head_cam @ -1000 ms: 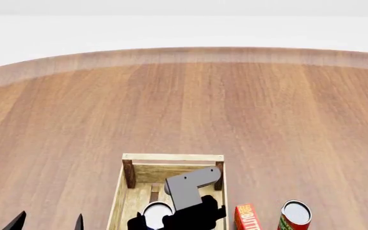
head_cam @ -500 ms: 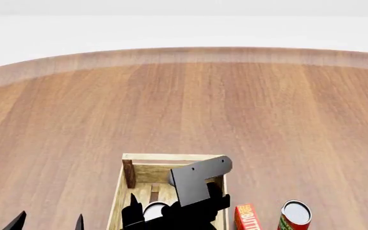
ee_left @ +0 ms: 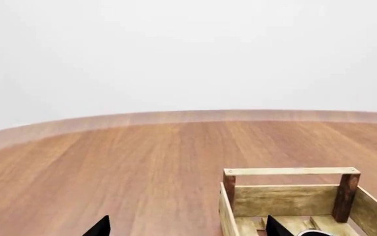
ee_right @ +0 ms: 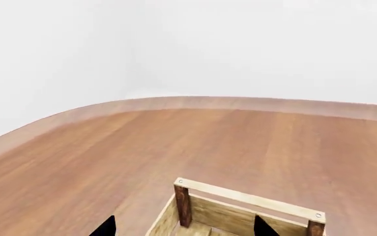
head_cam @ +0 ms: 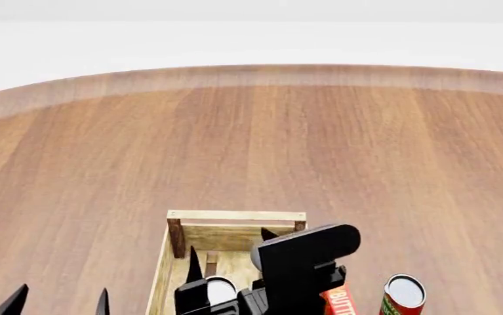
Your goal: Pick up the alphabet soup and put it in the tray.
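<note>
The tray (head_cam: 233, 216) is a light-wood crate at the near middle of the table. The alphabet soup (head_cam: 221, 289) stands inside it; only its white top shows, and its label is hidden behind my arm. My right gripper (head_cam: 231, 248) is open and empty, above the can and apart from it, with its fingertips pointing towards the tray's far end. In the right wrist view the gripper (ee_right: 185, 227) is spread wide over the tray's far end bar (ee_right: 248, 198). My left gripper (head_cam: 58, 302) is open and empty over bare table left of the tray; the left wrist view (ee_left: 187, 228) shows the same.
A red butter box (head_cam: 340, 299) stands just right of the tray, partly behind my right arm. A red-and-green can with a grey top (head_cam: 403, 294) stands further right. The round wooden table's far edge (head_cam: 251, 72) curves across the back.
My right gripper has risen off the can and tilted up, with its fingers now spread apart above it. The can stays in the tray. The left gripper has barely moved.
</note>
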